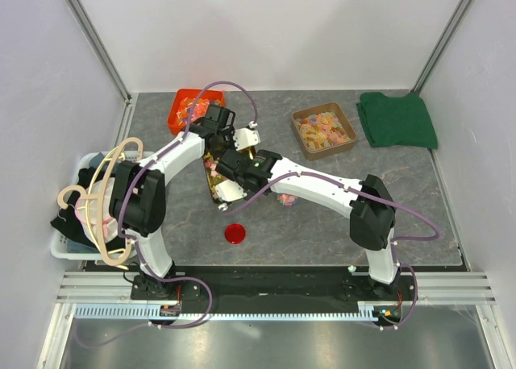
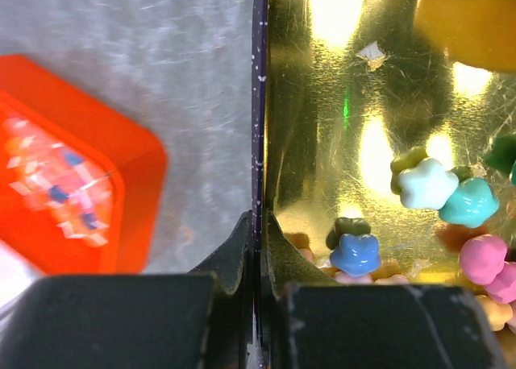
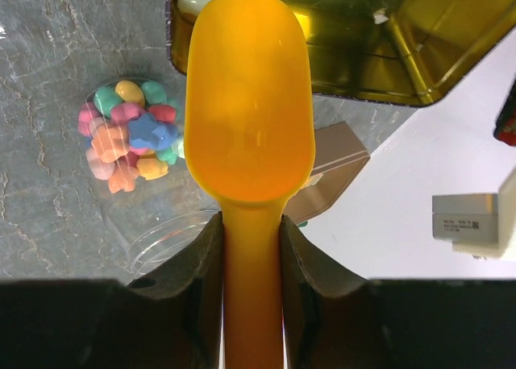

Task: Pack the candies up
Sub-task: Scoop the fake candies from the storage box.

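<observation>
The crossed arms hide most of the glossy gold tin from above, and its candies run off-frame, too many to count. The left gripper clamps the tin's thin dark wall; the right gripper grips one smooth, empty orange scoop. More chunky flower-shaped candies lie in one clear plastic jar beside the tin.

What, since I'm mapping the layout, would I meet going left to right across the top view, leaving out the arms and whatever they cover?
white basket → orange-red tray → brown tray → green cloth
</observation>
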Action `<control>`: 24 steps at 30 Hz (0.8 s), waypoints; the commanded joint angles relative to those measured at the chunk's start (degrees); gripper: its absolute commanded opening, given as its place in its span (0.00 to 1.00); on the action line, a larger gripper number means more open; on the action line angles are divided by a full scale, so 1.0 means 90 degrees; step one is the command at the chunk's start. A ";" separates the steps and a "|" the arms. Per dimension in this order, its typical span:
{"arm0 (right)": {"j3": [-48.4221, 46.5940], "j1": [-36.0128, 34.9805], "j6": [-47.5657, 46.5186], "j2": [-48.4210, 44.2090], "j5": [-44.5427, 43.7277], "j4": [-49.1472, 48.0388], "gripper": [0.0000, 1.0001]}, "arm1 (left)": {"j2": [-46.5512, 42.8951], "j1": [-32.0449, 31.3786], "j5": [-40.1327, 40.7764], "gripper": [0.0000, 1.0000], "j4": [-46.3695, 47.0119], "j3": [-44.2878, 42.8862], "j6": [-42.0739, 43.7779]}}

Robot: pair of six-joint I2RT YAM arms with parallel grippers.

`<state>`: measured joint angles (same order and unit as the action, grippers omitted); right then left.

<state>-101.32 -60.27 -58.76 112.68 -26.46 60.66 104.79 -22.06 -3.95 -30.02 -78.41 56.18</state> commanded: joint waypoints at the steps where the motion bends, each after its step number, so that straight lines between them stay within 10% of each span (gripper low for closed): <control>1: -0.0227 -0.0012 -0.0082 -0.0001 -0.0137 0.0018 0.00 | -0.0403 -0.0126 0.0409 0.02 0.0318 -0.0038 0.0720; 24: 0.0066 -0.0217 0.0230 0.0380 0.0255 -0.0237 0.00 | -0.0667 -0.0546 0.0370 0.02 0.0220 -0.0057 -0.0021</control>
<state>-101.41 -61.10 -58.24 114.39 -26.37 59.99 102.32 -26.55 -0.47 -28.40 -78.02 58.37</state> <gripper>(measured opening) 0.348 0.035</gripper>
